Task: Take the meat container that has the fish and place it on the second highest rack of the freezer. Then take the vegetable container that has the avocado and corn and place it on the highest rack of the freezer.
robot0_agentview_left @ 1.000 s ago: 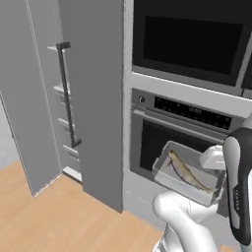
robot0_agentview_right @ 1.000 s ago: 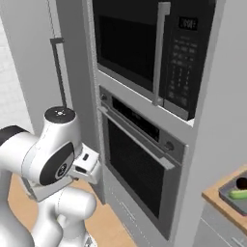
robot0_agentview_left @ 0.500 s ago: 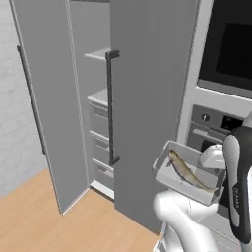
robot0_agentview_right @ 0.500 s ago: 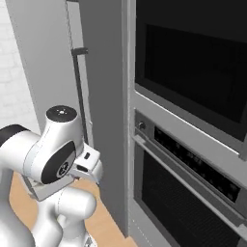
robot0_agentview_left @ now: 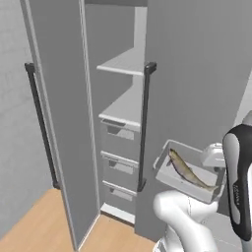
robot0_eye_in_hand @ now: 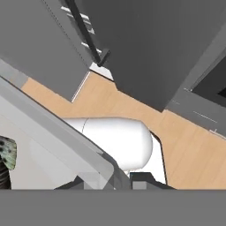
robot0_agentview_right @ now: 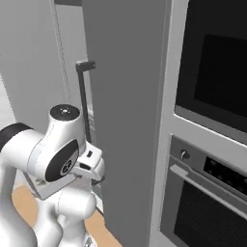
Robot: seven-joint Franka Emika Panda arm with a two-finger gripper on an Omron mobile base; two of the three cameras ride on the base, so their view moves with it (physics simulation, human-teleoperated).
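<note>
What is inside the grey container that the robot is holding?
A single brownish fish lies diagonally inside the container, about as long as the tray. The far right corner of the tray is covered by the gripper, so anything there cannot be seen.

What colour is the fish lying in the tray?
Brownish-olive with a paler belly; the fish shows best in the left base view.

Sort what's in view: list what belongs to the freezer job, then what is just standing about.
Part of the job:
- fish
- meat container holding it, gripped at its rim by the gripper
- freezer, door open
- highest rack
- second highest rack

Standing about:
- wall oven
- freezer drawers
</note>
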